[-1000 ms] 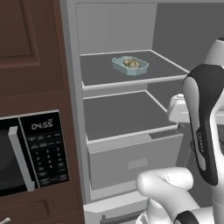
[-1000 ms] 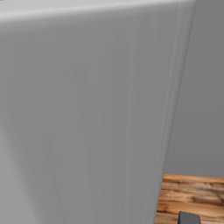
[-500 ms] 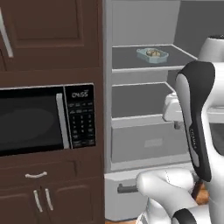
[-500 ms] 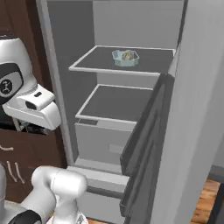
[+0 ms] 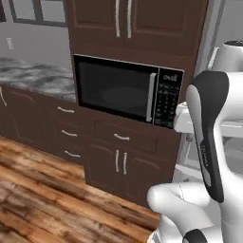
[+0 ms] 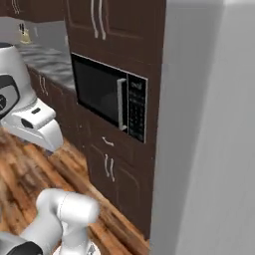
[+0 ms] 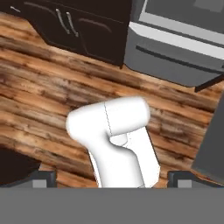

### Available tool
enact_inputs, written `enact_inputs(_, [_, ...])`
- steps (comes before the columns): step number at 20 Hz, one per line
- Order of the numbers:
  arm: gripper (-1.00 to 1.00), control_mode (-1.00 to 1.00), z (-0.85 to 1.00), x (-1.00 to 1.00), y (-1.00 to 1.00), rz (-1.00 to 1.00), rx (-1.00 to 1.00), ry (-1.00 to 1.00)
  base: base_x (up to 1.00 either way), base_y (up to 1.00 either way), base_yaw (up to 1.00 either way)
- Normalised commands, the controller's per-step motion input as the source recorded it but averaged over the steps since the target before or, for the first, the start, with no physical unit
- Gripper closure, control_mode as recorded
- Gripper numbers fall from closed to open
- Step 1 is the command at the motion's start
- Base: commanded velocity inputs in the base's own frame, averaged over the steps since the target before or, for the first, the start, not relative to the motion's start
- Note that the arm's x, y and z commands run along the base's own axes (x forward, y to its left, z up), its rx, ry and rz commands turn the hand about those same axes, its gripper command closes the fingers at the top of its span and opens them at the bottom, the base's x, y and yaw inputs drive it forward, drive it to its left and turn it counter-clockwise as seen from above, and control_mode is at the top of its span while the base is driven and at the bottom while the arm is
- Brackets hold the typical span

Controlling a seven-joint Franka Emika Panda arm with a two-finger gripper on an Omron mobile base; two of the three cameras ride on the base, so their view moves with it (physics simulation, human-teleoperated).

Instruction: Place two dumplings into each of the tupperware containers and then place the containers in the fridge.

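Hand view: hand (image 7: 112,178) points down at the wood floor (image 7: 39,83); finger tips (image 7: 43,178) stand wide apart, nothing between them.
Hand state: fully open, empty.
Fridge: lower drawer front (image 7: 175,43) at top right of the hand view; its pale grey side (image 6: 209,124) fills the right of the right base view, so the interior is hidden there.
Containers/dumplings: not visible in these frames; location can't be confirmed.
Progress: can't judge from here. Hand carries nothing, so no container is in transit.
Left: unknown; check the second container and whether both sit in the fridge.
Surroundings: microwave (image 5: 123,90) in dark cabinets (image 5: 114,156), grey stone surface (image 5: 33,78) to its left.
Obstructions: robot's own arm (image 5: 209,137) blocks the fridge side in the left base view.
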Motion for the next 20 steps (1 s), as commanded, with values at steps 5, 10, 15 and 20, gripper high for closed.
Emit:
enact_inputs(5, [-1.00,1.00,0.00,0.00,0.00,0.00,0.00,0.00,-0.40,0.35,1.00])
enact_inputs(10, [-1.00,1.00,0.00,0.00,0.00,0.00,0.00,0.00,-0.32,0.68,0.89])
enact_inputs(15, [-1.00,1.00,0.00,0.00,0.00,0.00,0.00,0.00,-0.10,1.00,0.23])
enact_inputs(20, [-1.00,1.00,0.00,0.00,0.00,0.00,0.00,0.00,-0.36,1.00,0.17])
